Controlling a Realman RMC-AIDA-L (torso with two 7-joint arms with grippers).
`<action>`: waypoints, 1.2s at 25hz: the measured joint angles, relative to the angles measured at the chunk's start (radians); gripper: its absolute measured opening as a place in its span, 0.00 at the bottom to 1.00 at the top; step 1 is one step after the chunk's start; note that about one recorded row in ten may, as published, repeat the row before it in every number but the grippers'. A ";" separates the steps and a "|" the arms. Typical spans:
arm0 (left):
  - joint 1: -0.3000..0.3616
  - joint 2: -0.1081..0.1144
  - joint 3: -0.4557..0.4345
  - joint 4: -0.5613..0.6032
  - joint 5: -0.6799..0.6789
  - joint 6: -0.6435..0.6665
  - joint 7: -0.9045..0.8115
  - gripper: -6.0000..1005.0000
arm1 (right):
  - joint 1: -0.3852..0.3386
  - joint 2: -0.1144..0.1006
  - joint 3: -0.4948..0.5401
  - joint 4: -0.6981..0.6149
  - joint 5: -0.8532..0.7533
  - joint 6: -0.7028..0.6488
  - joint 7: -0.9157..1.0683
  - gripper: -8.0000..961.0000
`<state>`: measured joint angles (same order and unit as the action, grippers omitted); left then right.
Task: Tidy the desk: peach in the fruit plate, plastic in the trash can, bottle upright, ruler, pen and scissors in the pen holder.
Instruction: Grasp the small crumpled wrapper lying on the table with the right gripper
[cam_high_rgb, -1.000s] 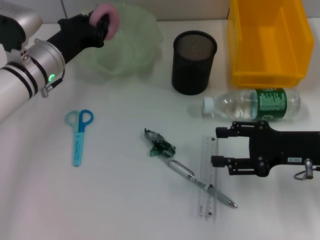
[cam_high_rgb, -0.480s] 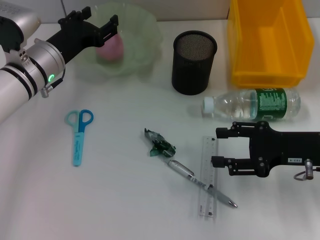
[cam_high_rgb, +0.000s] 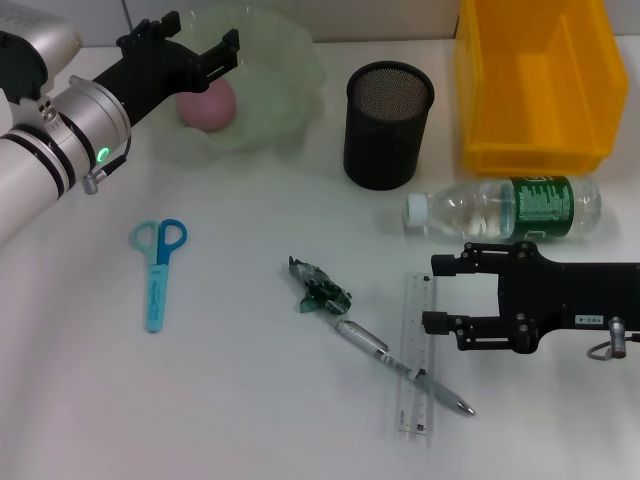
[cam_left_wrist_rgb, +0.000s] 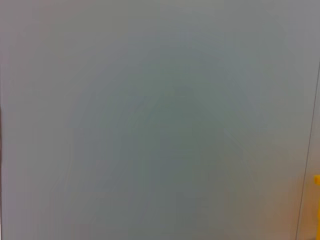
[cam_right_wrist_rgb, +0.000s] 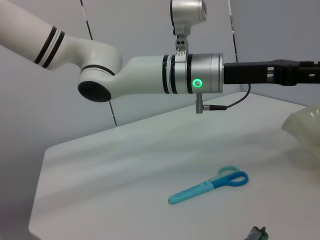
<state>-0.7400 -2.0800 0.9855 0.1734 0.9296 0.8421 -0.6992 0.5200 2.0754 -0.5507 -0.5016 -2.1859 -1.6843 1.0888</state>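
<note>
The pink peach (cam_high_rgb: 207, 104) lies in the pale green fruit plate (cam_high_rgb: 275, 80) at the back left. Just above it my left gripper (cam_high_rgb: 203, 40) hangs open and empty. A black mesh pen holder (cam_high_rgb: 387, 125) stands mid-back. The bottle (cam_high_rgb: 510, 207) lies on its side in front of the yellow bin (cam_high_rgb: 535, 85). Blue scissors (cam_high_rgb: 158, 271) (cam_right_wrist_rgb: 210, 186) lie at the left. A crumpled green plastic scrap (cam_high_rgb: 319, 287) sits mid-table beside the pen (cam_high_rgb: 400, 366), which crosses the clear ruler (cam_high_rgb: 415, 352). My right gripper (cam_high_rgb: 436, 293) stands open by the ruler's far end.
The yellow bin takes up the back right corner. Bare white table lies between the scissors and the plastic scrap, and along the front left. My left arm (cam_right_wrist_rgb: 150, 75) reaches over the back left of the table.
The left gripper opened and let go of the peach, which dropped into the fruit plate and rolled a little to the left. The right arm has not moved.
</note>
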 joint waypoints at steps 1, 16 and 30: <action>-0.001 0.000 0.000 0.000 0.000 0.000 -0.001 0.84 | 0.000 0.000 0.000 0.000 0.000 0.000 0.000 0.78; 0.005 0.000 0.000 0.000 0.000 0.011 -0.009 0.84 | -0.002 0.000 0.000 0.000 0.000 0.000 -0.002 0.78; 0.152 0.018 0.198 0.145 0.025 0.264 -0.266 0.84 | -0.004 -0.003 0.000 0.000 0.000 0.000 -0.003 0.78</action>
<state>-0.5880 -2.0622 1.1838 0.3183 0.9543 1.1063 -0.9652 0.5162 2.0726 -0.5507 -0.5016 -2.1859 -1.6843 1.0860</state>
